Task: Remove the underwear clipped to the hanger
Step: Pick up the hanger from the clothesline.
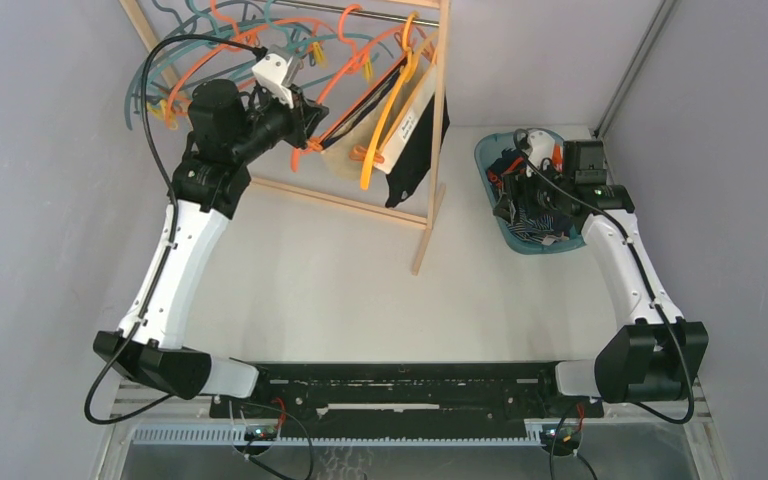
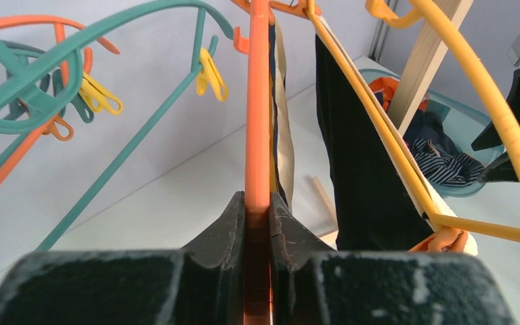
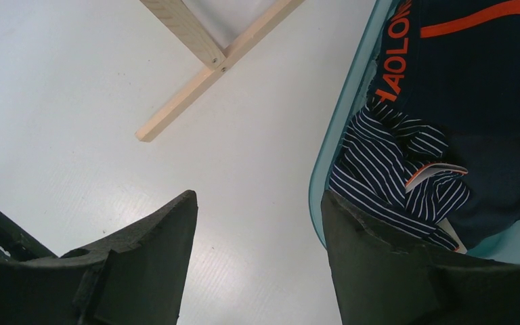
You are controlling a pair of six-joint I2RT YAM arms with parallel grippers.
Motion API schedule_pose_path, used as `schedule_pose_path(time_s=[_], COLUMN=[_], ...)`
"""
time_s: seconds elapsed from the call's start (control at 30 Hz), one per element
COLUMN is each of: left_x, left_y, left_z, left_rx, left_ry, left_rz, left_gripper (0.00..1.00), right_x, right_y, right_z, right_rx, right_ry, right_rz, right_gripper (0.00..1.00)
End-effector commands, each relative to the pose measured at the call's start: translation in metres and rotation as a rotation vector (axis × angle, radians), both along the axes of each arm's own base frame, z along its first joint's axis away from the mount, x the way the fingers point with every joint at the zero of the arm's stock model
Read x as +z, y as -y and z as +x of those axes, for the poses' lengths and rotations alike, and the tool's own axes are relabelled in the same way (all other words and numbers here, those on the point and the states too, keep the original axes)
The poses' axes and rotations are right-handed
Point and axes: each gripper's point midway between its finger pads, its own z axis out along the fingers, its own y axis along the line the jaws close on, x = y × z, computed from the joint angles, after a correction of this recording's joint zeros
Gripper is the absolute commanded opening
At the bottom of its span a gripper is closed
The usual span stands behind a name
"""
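1. Two briefs hang on the wooden rack (image 1: 438, 130) at the far middle of the table. A beige brief (image 2: 282, 135) is just right of the orange hanger (image 2: 258, 101), and a black brief (image 2: 359, 169) lies along the yellow hanger (image 2: 379, 135). A striped brief (image 3: 393, 169) and a navy brief with orange trim (image 3: 460, 68) lie in the teal basket (image 3: 338, 128) at the right.
2. The left gripper (image 2: 258, 223) is pinched tight on the orange hanger's bar, not on cloth. A pull from here would likely drag the hanger itself — the hook could slip off the rail and tangle with its neighbours, with the beige brief no freer.
3. The rack looks light, so a hard sideways tug could tip it or slide it toward the near edge.
4. The right gripper (image 3: 257, 223) hovers over the basket's left rim, jaws well apart with nothing between them. It is well apart from the rack, so nothing steadies the cloth. Coming across, it could knock the rack's near leg.
5. An orange clip (image 2: 447, 240) bites the black brief's lower corner — yanking cloth against a closed clip risks a tear or a swinging hanger.
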Motion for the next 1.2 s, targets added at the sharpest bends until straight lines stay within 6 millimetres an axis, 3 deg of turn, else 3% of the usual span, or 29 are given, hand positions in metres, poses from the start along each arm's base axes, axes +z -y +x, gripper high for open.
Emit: schedule_pose_path(time_s=[0.0,0.63,1.07,1.17], left_x=[0.049,0.064,0.055,0.061], left_y=[-0.007,-0.001,-0.004,-0.009], left_z=[-0.009,-0.004,-0.011,-0.018], left_rx=[0.023,0.005,-0.001,0.005], left_ry=[0.173,0.278,0.373,0.432], left_rz=[-0.085,-0.193,-0.228,-0.242], left_gripper=[0.0,0.0,0.0,0.0], right_x=[0.007,-0.006,-0.019,-0.021], right_y=[0.0,0.008,0.008,0.009], right_z=[0.005,0.01,0.013,0.014], right_rx=[0.009,-0.004,0.004,0.005], right_ry=[0.039,0.012,-0.016,-0.021], right_rz=[0.009,-0.007,-0.031,-0.035], right_gripper=[0.67,0.66,0.66,0.66])
